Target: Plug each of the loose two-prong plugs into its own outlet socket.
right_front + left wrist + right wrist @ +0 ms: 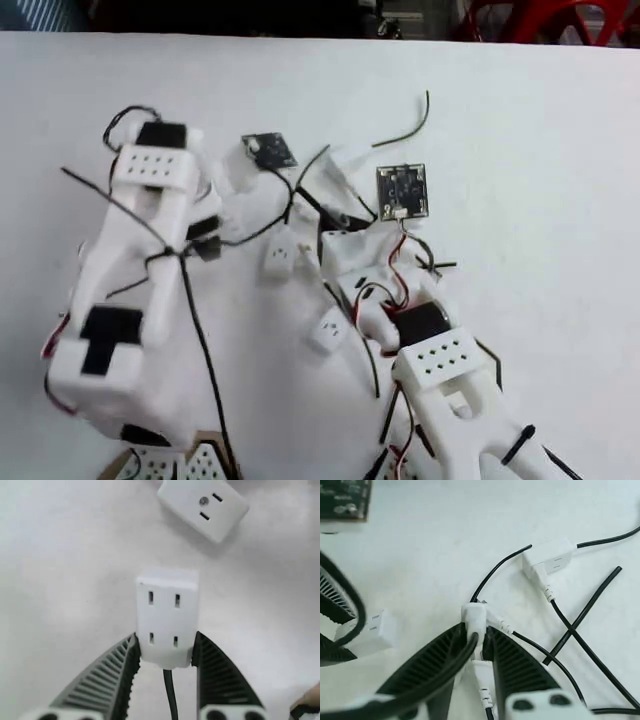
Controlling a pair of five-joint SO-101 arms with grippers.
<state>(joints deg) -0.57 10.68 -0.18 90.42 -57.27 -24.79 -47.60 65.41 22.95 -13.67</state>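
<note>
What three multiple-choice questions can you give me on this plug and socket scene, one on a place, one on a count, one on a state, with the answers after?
1. Where is the loose socket block?
A. On the table, apart from the held socket block
B. Stacked on top of that block
C. Hanging in the air by a cord

2. How many slots show on the face of the held socket block in the left gripper?
A. Two
B. Four
C. Six

3. What state is the right gripper in?
A. Open over bare table
B. Shut on a screwdriver
C. Shut on a white plug

Answers:
1 A: bare table shows between the two blocks.
2 B: two pairs of slots show, one above the other.
3 C: its fingers press the plug from both sides.
</note>
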